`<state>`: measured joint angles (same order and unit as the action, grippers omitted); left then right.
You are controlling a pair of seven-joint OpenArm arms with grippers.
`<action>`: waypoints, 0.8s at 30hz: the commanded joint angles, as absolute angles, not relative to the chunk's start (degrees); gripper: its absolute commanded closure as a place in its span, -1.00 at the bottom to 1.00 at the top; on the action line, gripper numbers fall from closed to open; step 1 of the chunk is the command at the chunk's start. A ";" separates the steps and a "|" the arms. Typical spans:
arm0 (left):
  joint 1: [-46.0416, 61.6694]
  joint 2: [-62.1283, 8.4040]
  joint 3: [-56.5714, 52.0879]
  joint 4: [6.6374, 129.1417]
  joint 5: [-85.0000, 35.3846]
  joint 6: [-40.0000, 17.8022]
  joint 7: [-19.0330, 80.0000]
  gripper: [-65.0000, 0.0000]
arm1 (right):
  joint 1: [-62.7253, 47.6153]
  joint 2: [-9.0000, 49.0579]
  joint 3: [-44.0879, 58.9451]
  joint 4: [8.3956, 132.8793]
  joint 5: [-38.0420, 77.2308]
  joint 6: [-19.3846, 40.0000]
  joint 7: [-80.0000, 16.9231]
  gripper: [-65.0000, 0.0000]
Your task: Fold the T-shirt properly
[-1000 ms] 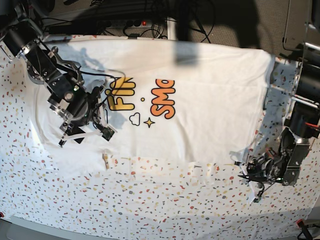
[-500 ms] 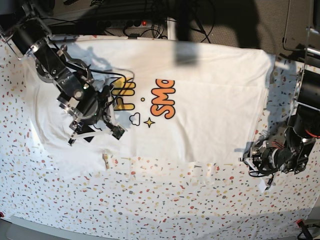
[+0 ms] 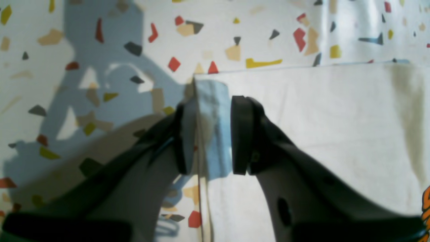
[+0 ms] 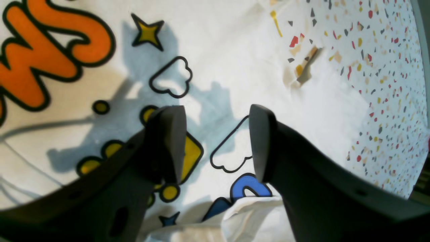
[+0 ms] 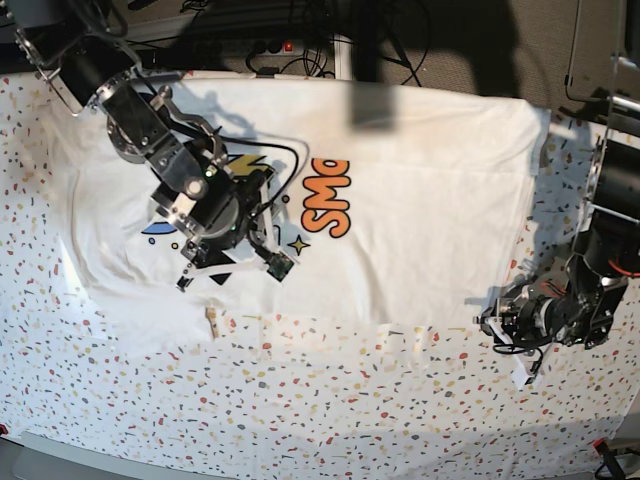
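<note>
The T-shirt lies spread print-up across the far half of the worktop, which is covered in a speckled terrazzo cloth; its long lower edge runs roughly parallel to the worktop's near edge, with bare speckled cover between the two.

Toward the worktop's left end in the base view, the right end effector hangs over the printed chest of the shirt, its arm reaching in from the far left corner. The wrist view shows its two dark fingers standing wide apart with nothing between them, above a cloud outline, a yellow star and the orange "SMOL" lettering. Close under the wrist camera a fold of white fabric is bunched up, with blue lettering partly showing just beyond it. The end effector casts a shadow on the cloth; its fingertips are clear of the shirt.

At the right end of the worktop, near its near edge, the left end effector sits at the shirt's lower right corner. In the wrist view its black pads are drawn narrow and stand parted over flat white fabric near the corner of the garment, where two straight hems meet; the cloth lies flat beneath the gap between the pads, and the rest of the shirt lies flat to the right.
</note>
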<state>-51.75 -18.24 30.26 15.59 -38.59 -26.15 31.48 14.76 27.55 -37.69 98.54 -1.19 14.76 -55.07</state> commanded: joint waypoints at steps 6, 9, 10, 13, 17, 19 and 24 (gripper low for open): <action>-54.13 -18.76 29.95 18.28 -38.92 -26.59 30.41 0.46 | 16.01 27.29 -37.08 99.22 -1.78 14.31 -54.26 0.07; -54.13 -18.57 29.95 19.27 -36.58 -26.57 30.41 0.40 | 16.01 27.29 -37.08 99.22 -1.78 14.31 -54.26 0.07; -54.15 -18.55 29.95 19.66 -35.83 -26.59 30.61 0.28 | 16.01 27.29 -37.08 99.22 -1.78 14.31 -54.26 0.07; -54.15 -18.57 29.95 20.43 -35.99 -26.59 31.05 -0.25 | 15.99 27.29 -37.08 99.22 -1.76 14.28 -54.37 0.07; -54.24 -18.61 29.95 20.34 -36.07 -26.57 34.02 -0.39 | 16.01 27.29 -37.08 99.24 -1.76 14.28 -54.43 0.07; -53.93 -18.79 29.95 20.27 -37.32 -26.59 35.53 -0.38 | 15.99 27.27 -37.08 99.22 -1.76 14.31 -54.43 0.07; -52.86 -19.22 29.95 20.18 -39.55 -26.63 35.99 -0.38 | 15.31 27.27 -37.08 99.24 -1.78 14.31 -55.20 0.07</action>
